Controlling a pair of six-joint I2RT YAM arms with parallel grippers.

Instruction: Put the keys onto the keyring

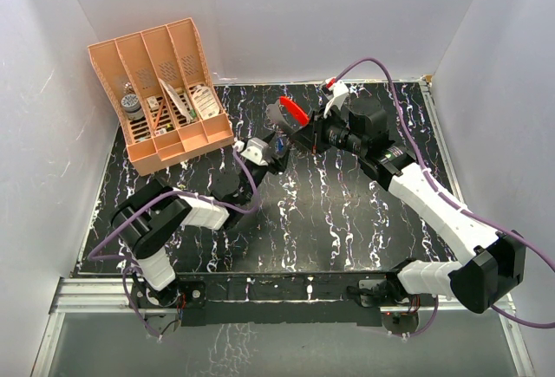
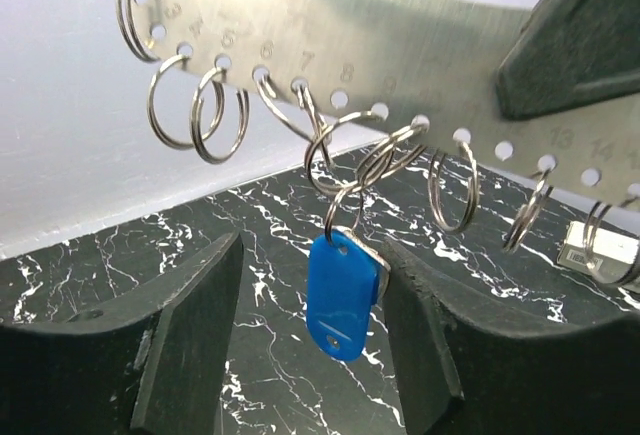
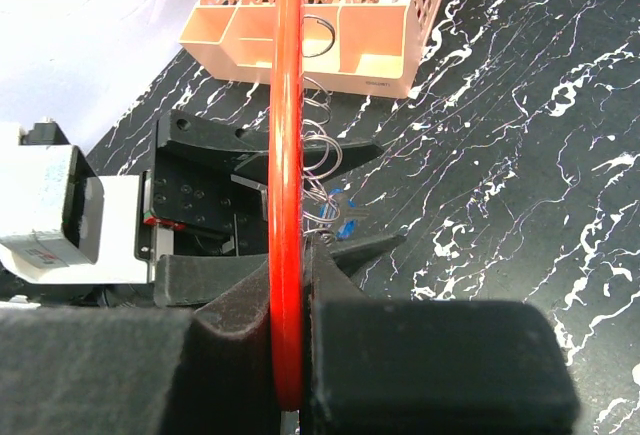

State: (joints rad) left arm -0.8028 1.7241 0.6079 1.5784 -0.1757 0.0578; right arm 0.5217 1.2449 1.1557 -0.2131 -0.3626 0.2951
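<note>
On your inventory: one blue-headed key (image 2: 340, 295); one red-and-silver keyring (image 1: 293, 108); roughly nine wire split rings (image 2: 220, 115) strung along its silver side, overlaps blurring your exact tally; one peach organizer (image 1: 165, 91), far left corner of the tabletop (image 1: 347, 221), with four tall slots.

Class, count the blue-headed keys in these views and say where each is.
1. The blue-headed key hangs from the metal side of the keyring, between the jaws of the left gripper. Others may be hidden.

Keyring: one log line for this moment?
right gripper: shut on keyring | left gripper: open, straddling key | key: hangs by split ring from keyring's silver strip
</note>
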